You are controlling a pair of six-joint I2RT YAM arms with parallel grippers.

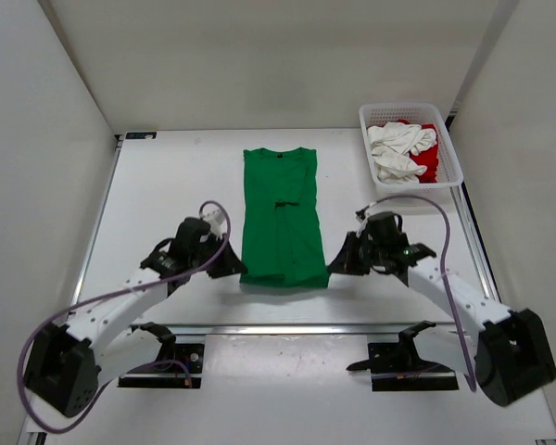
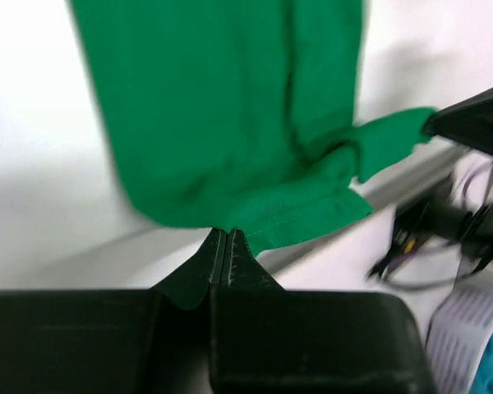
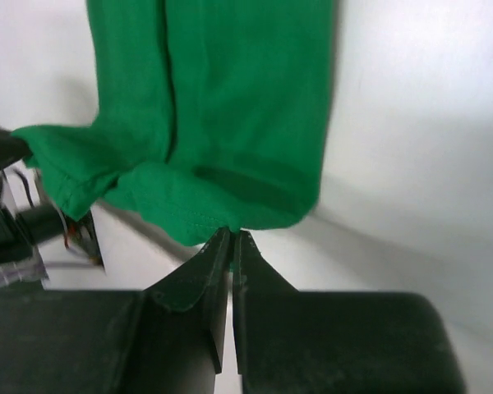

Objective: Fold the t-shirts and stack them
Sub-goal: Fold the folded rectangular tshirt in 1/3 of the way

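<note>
Green t-shirt [image 1: 280,222]: lies flat at the middle of the counter [image 1: 167,185]; sleeves turned inward, so it makes a narrow strip; collar at the far end, hem at the near end by the arms
Long axis: runs near to far, straight away from the arm bases
Left tool [image 2: 223,246]: clenched on the near left hem corner; green cloth pinched between its closed tips
Right tool [image 3: 230,242]: clenched on the near right hem corner, the same way
Key relation: the whole shirt stretches away from both tools toward the far side; each arm has the corner on its own side, neither nearer than the other; the fold, as I judge it, means carrying the hem along that axis toward the collar, both arms level
Cloth: bright green, soft and thin; stitched hem bunched and slightly raised at the two pinches; a crease at mid-length where the sleeves meet
Others: white t-shirt [image 1: 398,148] and red t-shirt [image 1: 430,167] lie crumpled in the basket [image 1: 449,148] at the far right, well apart; not yet folded
Risk: uneven travel would probably skew the fold
</note>
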